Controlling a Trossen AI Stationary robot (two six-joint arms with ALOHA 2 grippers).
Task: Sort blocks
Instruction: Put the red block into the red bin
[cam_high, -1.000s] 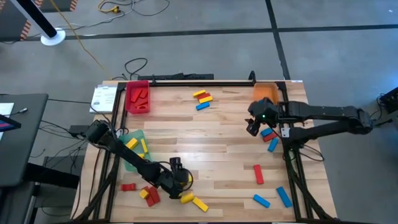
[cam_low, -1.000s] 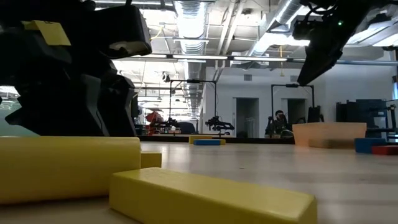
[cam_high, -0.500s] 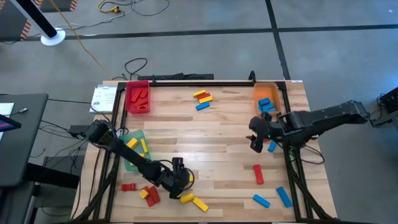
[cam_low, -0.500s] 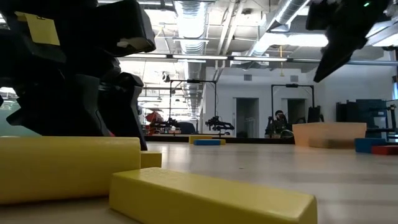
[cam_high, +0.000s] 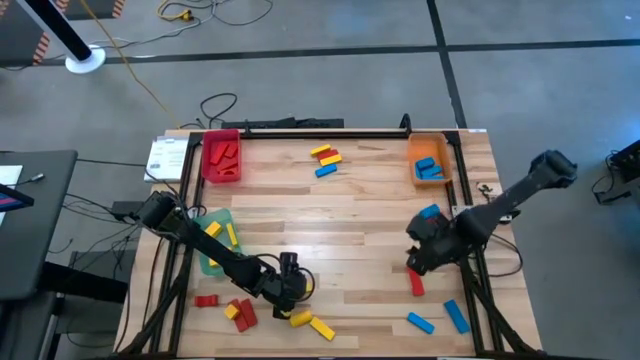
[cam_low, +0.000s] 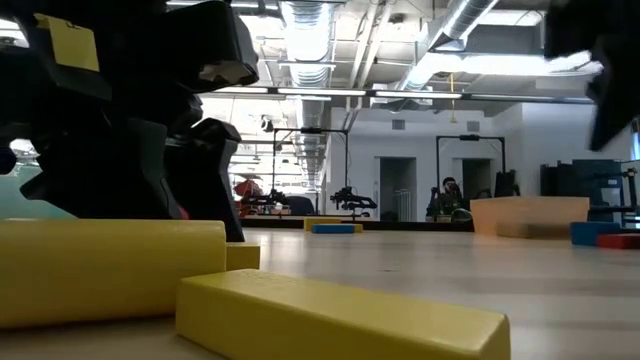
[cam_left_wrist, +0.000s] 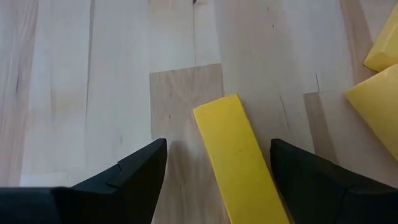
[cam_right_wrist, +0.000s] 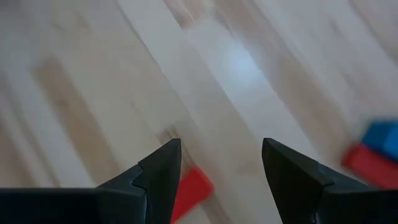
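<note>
Left claw spread wide, empty, straddling a small yellow rectangular block lying flat on the pale wooden tabletop; more yellow blocks just beside. Right claw parted, empty, above a red rectangular block.

table: showing pale wood in plank strips
left gripper: appearing dark, black fingers
block between its fingers: showing solid yellow
right gripper: appearing black
block just below its fingers: showing red
trays: one showing red, one orange, one green
blocks in orange tray: showing blue
</note>
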